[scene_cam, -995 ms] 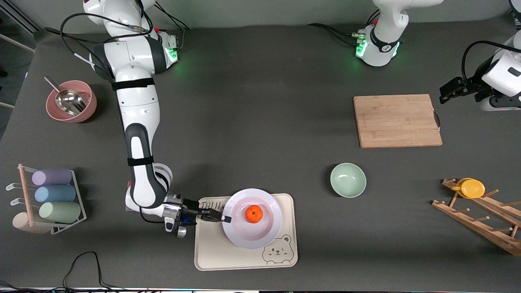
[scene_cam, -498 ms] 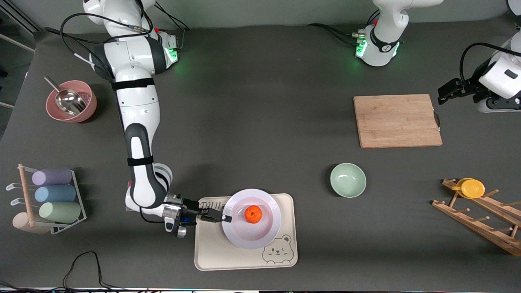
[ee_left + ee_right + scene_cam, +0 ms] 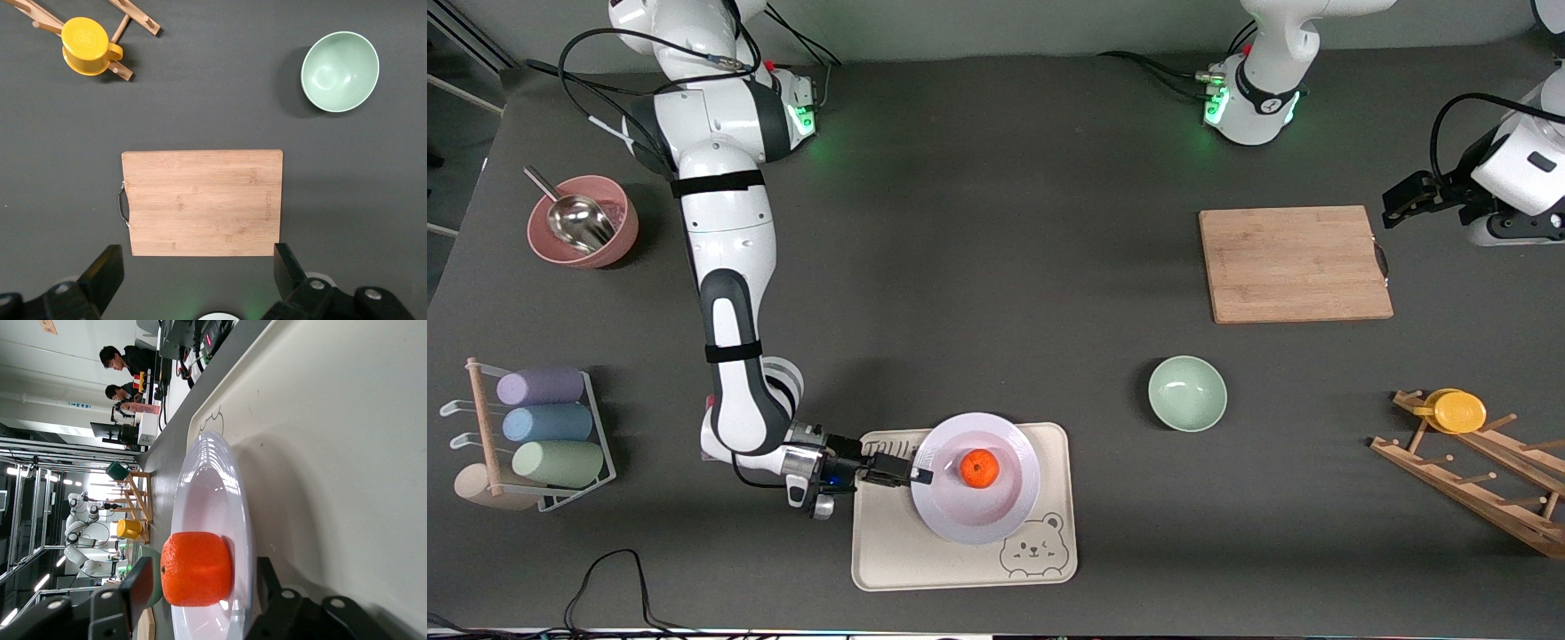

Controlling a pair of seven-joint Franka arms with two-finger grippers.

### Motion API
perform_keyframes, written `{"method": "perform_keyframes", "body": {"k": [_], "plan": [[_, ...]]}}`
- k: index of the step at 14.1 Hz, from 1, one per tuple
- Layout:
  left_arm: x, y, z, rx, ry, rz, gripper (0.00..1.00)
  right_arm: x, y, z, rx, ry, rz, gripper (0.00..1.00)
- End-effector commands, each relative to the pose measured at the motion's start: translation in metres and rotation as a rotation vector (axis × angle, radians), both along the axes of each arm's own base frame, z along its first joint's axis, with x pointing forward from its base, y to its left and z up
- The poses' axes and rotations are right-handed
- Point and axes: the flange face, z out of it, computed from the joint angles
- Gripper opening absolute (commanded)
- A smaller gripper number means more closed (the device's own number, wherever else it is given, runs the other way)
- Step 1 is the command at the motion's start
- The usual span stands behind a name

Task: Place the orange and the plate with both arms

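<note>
The white plate lies on the cream bear tray, on the tray's half farther from the front camera. The orange sits in the plate's middle. My right gripper is low at the plate's rim on the right arm's end, open, one finger over the rim and one under it, neither pressing it. In the right wrist view the orange rests on the plate between the spread jaws of that gripper. My left gripper hangs open and empty beside the cutting board, also seen as the left gripper.
A pale green bowl stands between tray and cutting board. A wooden rack with a yellow cup is at the left arm's end. A pink bowl with a metal scoop and a rack of pastel cups are at the right arm's end.
The right gripper's jaws have spread apart off the plate's rim, leaving the plate resting on the tray. The left arm has hardly moved.
</note>
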Motion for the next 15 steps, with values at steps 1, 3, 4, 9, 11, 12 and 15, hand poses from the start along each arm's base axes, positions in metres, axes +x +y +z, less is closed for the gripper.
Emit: {"method": "perform_keyframes", "body": {"k": [1, 3, 4, 9, 11, 12, 15], "plan": [[-0.003, -0.001, 0.004, 0.007, -0.009, -0.018, 1.0, 0.006, -0.006, 0.016, -0.027, -0.032, 0.023, 0.79], [-0.003, -0.001, 0.004, 0.007, -0.008, -0.018, 1.0, 0.015, -0.029, 0.039, -0.109, -0.037, 0.062, 1.0], [-0.003, -0.001, 0.004, 0.007, -0.008, -0.018, 1.0, 0.019, -0.042, 0.054, -0.144, -0.035, 0.075, 1.0], [-0.003, -0.001, 0.003, 0.007, -0.008, -0.019, 1.0, 0.02, -0.115, 0.147, -0.293, 0.097, 0.165, 1.0], [-0.003, -0.001, 0.003, 0.007, -0.008, -0.019, 1.0, 0.007, -0.154, 0.197, -0.373, 0.115, 0.221, 1.0], [-0.003, -0.001, 0.003, 0.007, -0.008, -0.019, 1.0, -0.001, -0.171, 0.221, -0.421, 0.117, 0.246, 1.0], [-0.003, -0.001, 0.003, 0.007, -0.008, -0.02, 1.0, -0.032, -0.219, 0.29, -0.601, 0.151, 0.253, 1.0]]}}
